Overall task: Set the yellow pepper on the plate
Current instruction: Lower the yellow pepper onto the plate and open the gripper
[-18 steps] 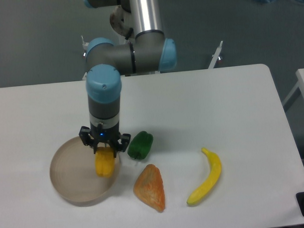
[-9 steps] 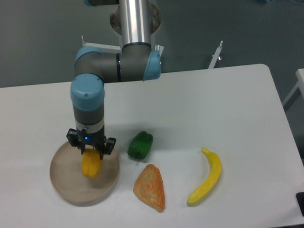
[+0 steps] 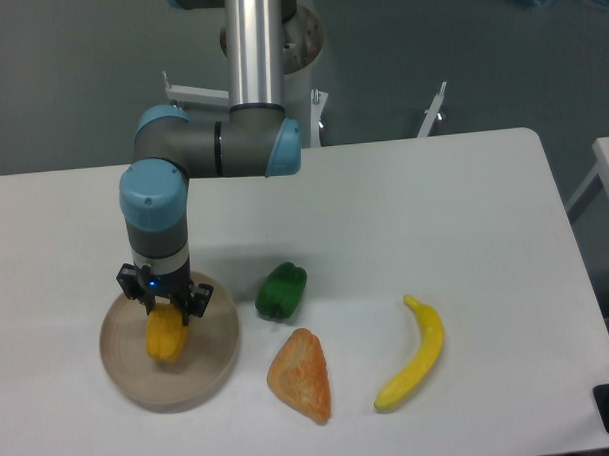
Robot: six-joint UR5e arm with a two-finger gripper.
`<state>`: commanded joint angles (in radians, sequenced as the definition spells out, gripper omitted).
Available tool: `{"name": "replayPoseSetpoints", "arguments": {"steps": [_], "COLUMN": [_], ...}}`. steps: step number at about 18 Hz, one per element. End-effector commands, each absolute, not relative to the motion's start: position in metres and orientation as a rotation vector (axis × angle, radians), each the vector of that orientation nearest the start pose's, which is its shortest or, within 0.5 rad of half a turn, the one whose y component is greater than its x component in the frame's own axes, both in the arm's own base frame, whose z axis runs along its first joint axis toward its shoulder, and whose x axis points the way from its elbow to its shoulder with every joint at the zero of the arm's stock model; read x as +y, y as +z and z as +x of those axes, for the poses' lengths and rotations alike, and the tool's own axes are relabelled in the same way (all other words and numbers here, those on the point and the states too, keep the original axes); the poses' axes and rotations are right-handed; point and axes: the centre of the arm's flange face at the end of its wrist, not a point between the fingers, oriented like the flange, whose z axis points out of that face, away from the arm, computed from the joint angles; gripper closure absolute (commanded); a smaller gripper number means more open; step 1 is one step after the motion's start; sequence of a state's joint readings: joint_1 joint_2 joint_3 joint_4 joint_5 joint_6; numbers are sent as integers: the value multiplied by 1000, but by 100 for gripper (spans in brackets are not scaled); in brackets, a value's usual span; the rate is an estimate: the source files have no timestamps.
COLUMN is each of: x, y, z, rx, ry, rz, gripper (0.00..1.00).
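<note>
The yellow pepper [image 3: 166,336] hangs over the middle of the round beige plate [image 3: 211,362] at the table's front left. My gripper [image 3: 164,315] points straight down and is shut on the pepper's top. Whether the pepper touches the plate's surface, I cannot tell. The stem is hidden between the fingers.
A green pepper [image 3: 282,291] lies just right of the plate. An orange-tan wedge pastry [image 3: 302,376] sits in front of it, and a yellow banana [image 3: 414,354] lies farther right. The arm's elbow [image 3: 212,149] reaches over the table behind the plate.
The arm has carried the yellow pepper leftward, from the plate's right rim to over its middle, still gripped.
</note>
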<state>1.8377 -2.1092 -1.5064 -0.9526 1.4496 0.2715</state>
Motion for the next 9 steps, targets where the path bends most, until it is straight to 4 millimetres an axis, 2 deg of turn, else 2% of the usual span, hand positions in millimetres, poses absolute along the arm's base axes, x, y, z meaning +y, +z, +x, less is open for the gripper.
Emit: {"name": "replayPoseSetpoints", "arguments": {"steps": [3,4,6,7,9], "x": [694,694,694,694,693], "y": [265,266,268,270,276], "z": [-39,-39,-39,-39,-40], "rx": [22,24,25,23,19], "ry": [-116,-116,-112,-113,-111], "rz": [-2968,-2967,-2964,-2961,-2952], "gripper": [50,43,5,0,0]}}
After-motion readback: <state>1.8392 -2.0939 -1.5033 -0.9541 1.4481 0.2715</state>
